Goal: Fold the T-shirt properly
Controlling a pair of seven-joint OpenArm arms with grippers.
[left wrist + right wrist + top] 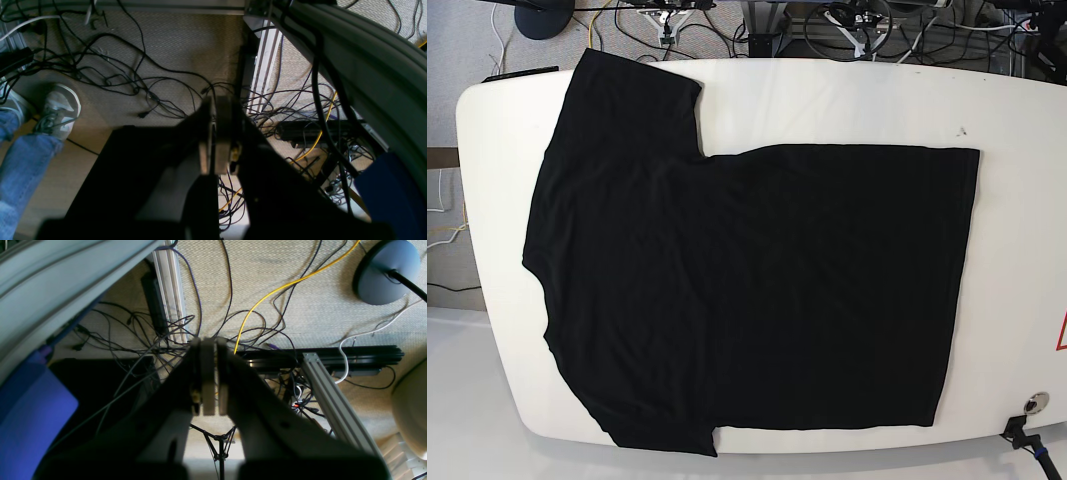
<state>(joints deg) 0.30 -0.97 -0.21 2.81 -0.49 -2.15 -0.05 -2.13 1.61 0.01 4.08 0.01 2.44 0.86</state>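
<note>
The black T-shirt (747, 290) lies spread flat on the white table (847, 100), plain side up. Its collar is at the left, its hem at the right, and its sleeves lie at the top left (632, 95) and bottom left (657, 430). The ends of both arms show at the top edge of the base view. In the left wrist view my left gripper (215, 106) is shut with nothing in it, hanging over the cabled floor beside the table's edge (367, 66). My right gripper (208, 343) is likewise shut and empty above the floor, the table's edge (50, 280) at its upper left.
Tangled cables cover the carpet under both grippers. A person's shoe (60, 110) and jeans leg stand at the left of the left wrist view. A round lamp base (383, 270) and an aluminium frame bar (333, 400) sit near the right gripper.
</note>
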